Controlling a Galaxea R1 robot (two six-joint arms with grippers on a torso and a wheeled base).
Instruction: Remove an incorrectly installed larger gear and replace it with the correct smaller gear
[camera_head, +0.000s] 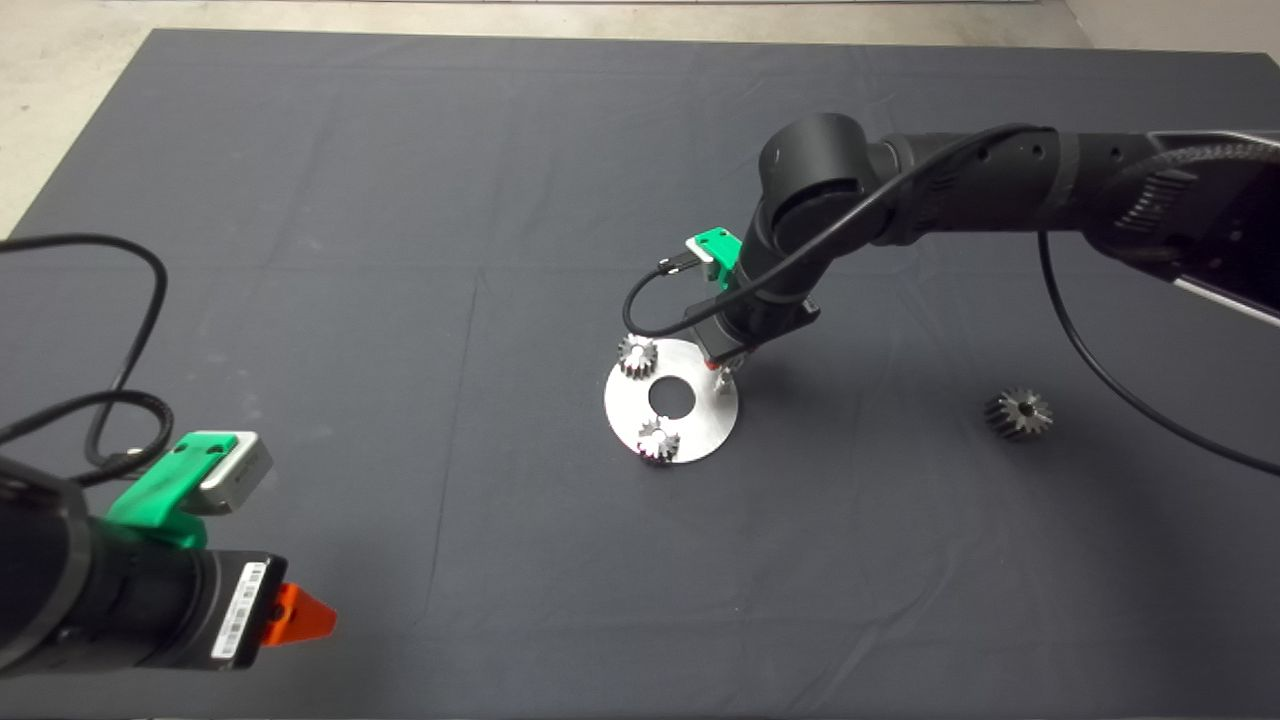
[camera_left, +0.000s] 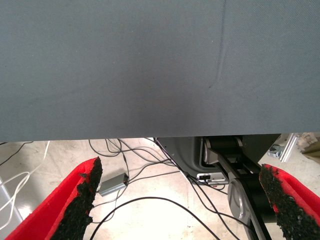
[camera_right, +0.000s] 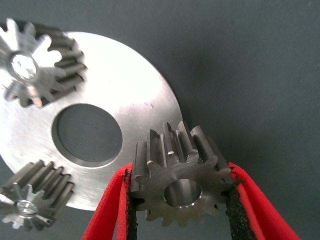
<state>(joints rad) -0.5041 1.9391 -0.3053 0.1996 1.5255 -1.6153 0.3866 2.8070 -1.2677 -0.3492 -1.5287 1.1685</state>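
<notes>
Gripped between the two red fingers (camera_right: 112, 210) of the right gripper (camera_right: 181, 210), the smaller gear (camera_right: 177, 182) is held just over the edge of the round metal plate (camera_right: 135, 95). Its central hole faces the wrist camera, and the jaws are clenched on its toothed sides. Two other small gears (camera_head: 636, 355) stand already on the plate, on two sides of its middle hole. Well apart to the right, the larger gear (camera_head: 1018, 412) lies alone on the dark mat (camera_head: 400, 200) of the table. At the lower left edge of the head view waits the left gripper (camera_left: 182, 207), with its jaws released and wide apart.
</notes>
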